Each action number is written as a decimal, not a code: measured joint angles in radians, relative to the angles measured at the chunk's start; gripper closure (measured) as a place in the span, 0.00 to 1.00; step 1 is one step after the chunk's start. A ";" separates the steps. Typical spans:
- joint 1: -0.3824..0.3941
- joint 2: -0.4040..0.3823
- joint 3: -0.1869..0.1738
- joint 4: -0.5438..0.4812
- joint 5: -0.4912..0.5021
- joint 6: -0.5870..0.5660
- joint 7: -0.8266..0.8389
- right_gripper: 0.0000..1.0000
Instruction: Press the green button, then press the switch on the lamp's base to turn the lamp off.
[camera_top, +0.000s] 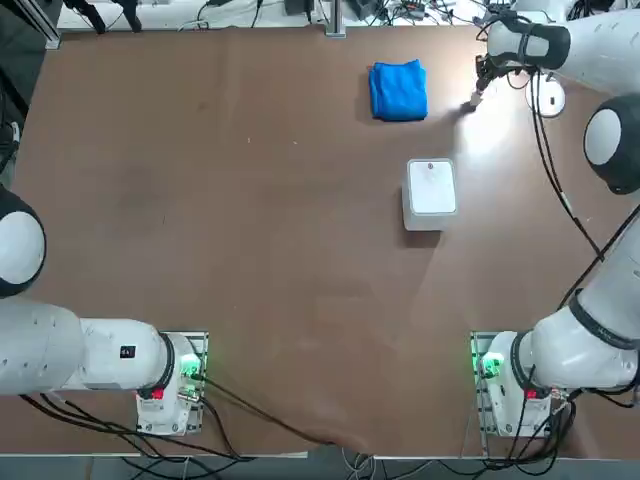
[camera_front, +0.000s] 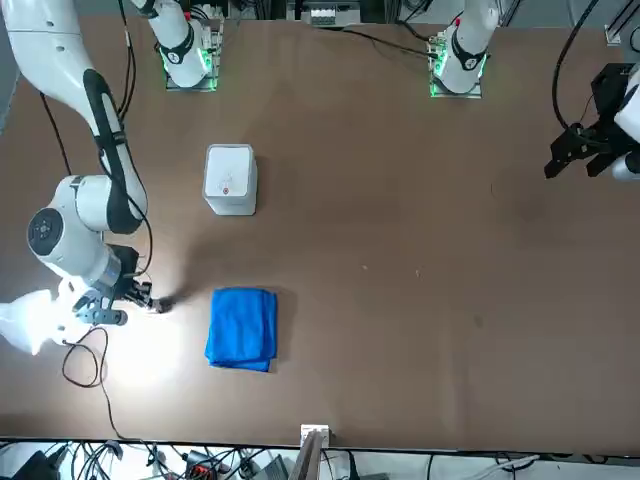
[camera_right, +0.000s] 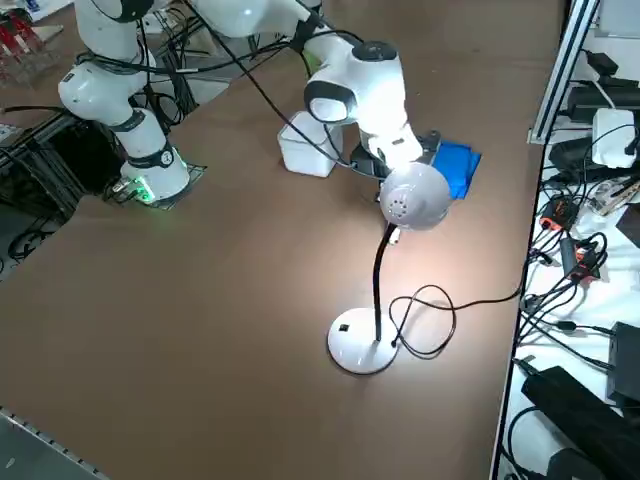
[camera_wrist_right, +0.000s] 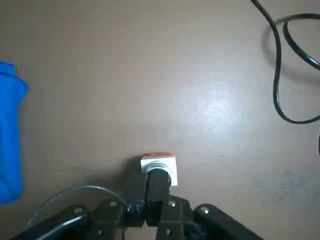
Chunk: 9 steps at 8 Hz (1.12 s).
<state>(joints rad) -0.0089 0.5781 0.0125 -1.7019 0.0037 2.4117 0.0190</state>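
The brown tabletop (camera_top: 270, 230) lies open to the left of the white square box (camera_top: 432, 188) and the folded blue cloth (camera_top: 398, 91). To the right, the lamp's base (camera_right: 362, 341), its upright black stem (camera_right: 378, 285) and its looped cord (camera_right: 452, 325) stand in the way.

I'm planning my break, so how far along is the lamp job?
Done: nothing confirmable. In hand: the right end effector, shut, is at what looks like the green button; a completed press doesn't show. Left: the switch, since the lamp glows.
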 joint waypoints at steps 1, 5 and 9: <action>0.000 0.000 0.000 0.000 0.001 0.002 0.000 0.99; 0.002 -0.042 0.002 0.026 0.005 -0.085 0.011 0.99; -0.014 -0.144 -0.004 0.092 0.006 -0.329 0.012 0.99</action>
<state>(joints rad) -0.0229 0.4338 0.0086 -1.6095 0.0099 2.0824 0.0306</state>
